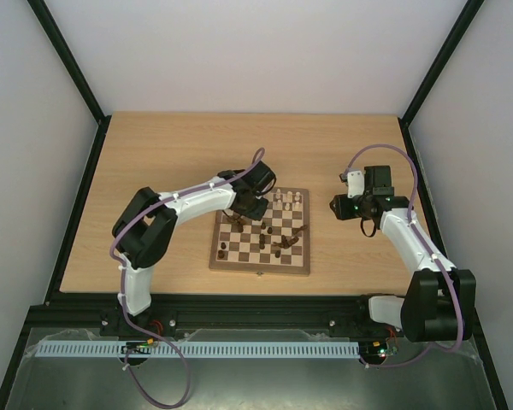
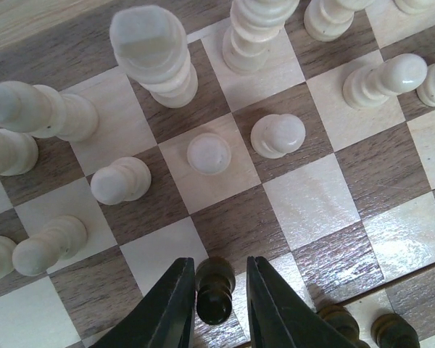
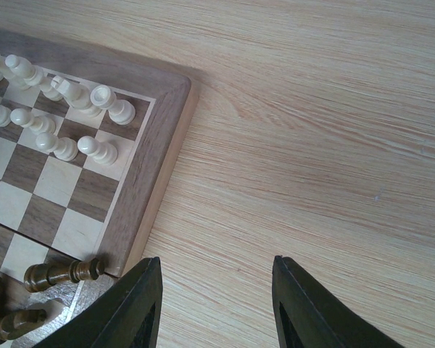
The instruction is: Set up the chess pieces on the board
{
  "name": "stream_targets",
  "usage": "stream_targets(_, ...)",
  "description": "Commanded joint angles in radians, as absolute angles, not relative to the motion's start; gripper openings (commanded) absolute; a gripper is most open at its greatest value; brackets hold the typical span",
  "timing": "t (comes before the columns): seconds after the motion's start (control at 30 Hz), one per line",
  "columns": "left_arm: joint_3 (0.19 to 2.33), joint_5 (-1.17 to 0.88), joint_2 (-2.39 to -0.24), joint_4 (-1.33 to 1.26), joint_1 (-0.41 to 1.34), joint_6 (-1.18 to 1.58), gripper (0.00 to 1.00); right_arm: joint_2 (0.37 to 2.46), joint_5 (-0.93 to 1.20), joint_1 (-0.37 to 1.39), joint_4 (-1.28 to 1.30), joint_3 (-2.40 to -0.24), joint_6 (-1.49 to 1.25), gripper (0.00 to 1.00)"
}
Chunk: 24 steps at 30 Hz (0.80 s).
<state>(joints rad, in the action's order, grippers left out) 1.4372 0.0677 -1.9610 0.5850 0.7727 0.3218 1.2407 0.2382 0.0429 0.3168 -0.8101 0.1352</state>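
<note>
care: my left gripper (image 2: 219, 262) sits narrow round a dark pawn (image 2: 214, 291) on the board (image 2: 312, 203), pinch unclear; squeeze softly, lift straight. right gripper (image 3: 216, 261) gapes, empty.

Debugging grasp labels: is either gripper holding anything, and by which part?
Left gripper flanks a dark piece on both sides of its body; whether it actually pinches it cannot be told. Right gripper is open, holding nothing.

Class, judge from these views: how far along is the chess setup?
Done: cream pieces stand in two rows on the board. In hand: the left gripper flanks one dark piece, grip unclear. Left: toppled dark pieces need placing; the right gripper hangs open.
</note>
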Motion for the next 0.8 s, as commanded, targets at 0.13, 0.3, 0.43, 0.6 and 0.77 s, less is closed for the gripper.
stream_targets(0.13,1.444,0.054,-1.982,0.582,0.769,0.319,0.19,1.253,0.246,0.041,0.354,-0.807,0.149,0.43)
stream_targets(0.3,1.449,0.049,-1.982,0.588,0.771,0.318,0.13,1.253,0.248,0.041,0.355,-0.807,0.150,0.43)
stream_targets(0.43,1.446,0.049,-1.971,0.592,0.775,0.316,0.12,1.253,0.248,0.041,0.354,-0.807,0.150,0.43)
stream_targets(0.6,1.448,0.048,-1.985,0.601,0.776,0.312,0.15,1.255,0.250,0.041,0.357,-0.808,0.151,0.43)
stream_targets(0.77,1.454,0.046,-1.992,0.608,0.785,0.306,0.17,1.252,0.249,0.041,0.357,-0.807,0.152,0.43)
